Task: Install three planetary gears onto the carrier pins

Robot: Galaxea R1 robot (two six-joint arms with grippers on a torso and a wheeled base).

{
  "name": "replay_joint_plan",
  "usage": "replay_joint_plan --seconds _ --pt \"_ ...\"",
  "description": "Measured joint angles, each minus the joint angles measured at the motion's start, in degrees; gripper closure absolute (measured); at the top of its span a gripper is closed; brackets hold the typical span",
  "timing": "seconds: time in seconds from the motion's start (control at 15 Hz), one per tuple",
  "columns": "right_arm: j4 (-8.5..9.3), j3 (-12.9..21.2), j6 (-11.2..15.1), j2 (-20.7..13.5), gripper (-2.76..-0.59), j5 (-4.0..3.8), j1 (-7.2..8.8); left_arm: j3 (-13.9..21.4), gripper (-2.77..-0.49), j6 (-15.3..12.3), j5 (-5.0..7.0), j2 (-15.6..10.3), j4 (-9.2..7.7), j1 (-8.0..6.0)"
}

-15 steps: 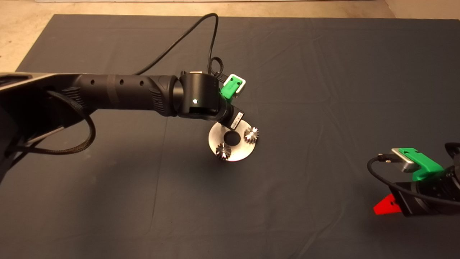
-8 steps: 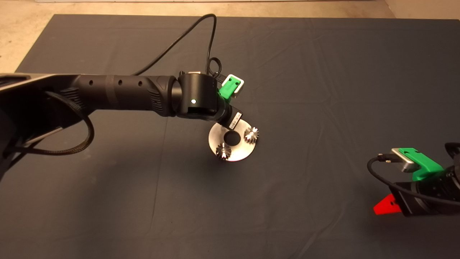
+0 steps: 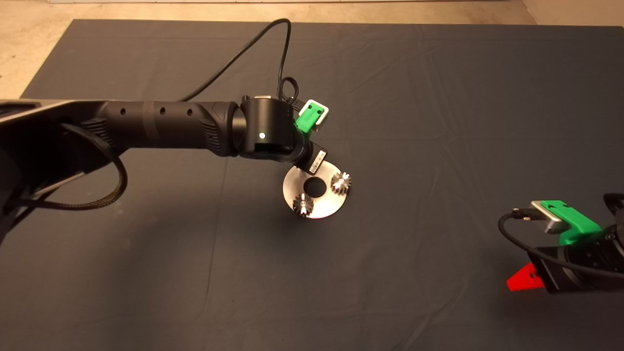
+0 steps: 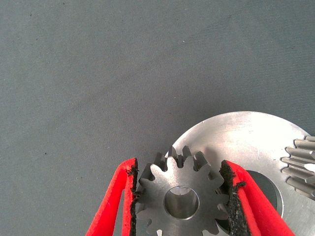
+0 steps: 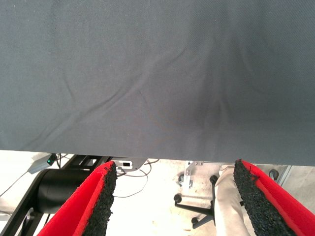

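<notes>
While the third gear is hovering over the disc: step in hand is seating it on the last free pin.

Left gripper (image 4: 181,196): reaching in from the left over the far-left edge of the disc (image 3: 325,204); in the head view the wrist is hiding the fingers.

Grip: red fingers (image 4: 118,196) are pinching the third gear (image 4: 181,194) flat across its teeth, pads touching both sides, bore facing up.

Pin: something pale is showing through the gear's bore; cannot tell if it is the pin top or bare disc.

Gears already on: one (image 3: 341,182) is sitting on the disc's right side, one (image 3: 302,204) at the near-left, each on its own pin.

Disc: lying flat mid-mat (image 3: 438,97), big centre hole (image 3: 315,185) open.

Right gripper (image 5: 174,201): idling at the lower right edge of the mat, fingers half open, holding nothing; floor beyond the mat is showing in its view.

Doing it well: keeping the gear level, centring the bore over the pin, then lowering straight down.

Release: probably opening only once the gear is sitting flat on the disc.

Risk: gear tilting and jamming on the pin, or nudging the disc, which looks loose on the mat.

Progress: judging two of three done.
</notes>
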Motion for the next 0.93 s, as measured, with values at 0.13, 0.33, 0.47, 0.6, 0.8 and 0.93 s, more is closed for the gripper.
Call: replay_joint_plan --seconds 0.13,0.33,0.47,0.6,0.8,0.93 --pt "0.00 0.0 0.0 0.0 -1.76 0.00 0.00 0.0 -0.88 0.0 0.00 0.0 -0.01 0.00" --pt "0.00 0.0 0.0 0.0 -1.76 0.00 0.00 0.0 -0.88 -0.1 0.00 0.0 0.00 0.33" --pt "0.00 0.0 0.0 0.0 -1.76 0.00 0.00 0.0 -0.88 -0.3 -0.04 0.0 -0.01 0.49" --pt "0.00 0.0 0.0 0.0 -1.76 0.00 0.00 0.0 -0.88 -0.5 -0.55 0.0 0.03 0.61" --pt "0.00 0.0 0.0 0.0 -1.76 0.02 0.00 0.0 -0.88 -0.5 -1.07 0.0 0.16 1.23" --pt "0.00 0.0 0.0 0.0 -1.76 0.00 0.00 0.0 -0.88 -0.5 -1.07 0.0 0.22 1.24"
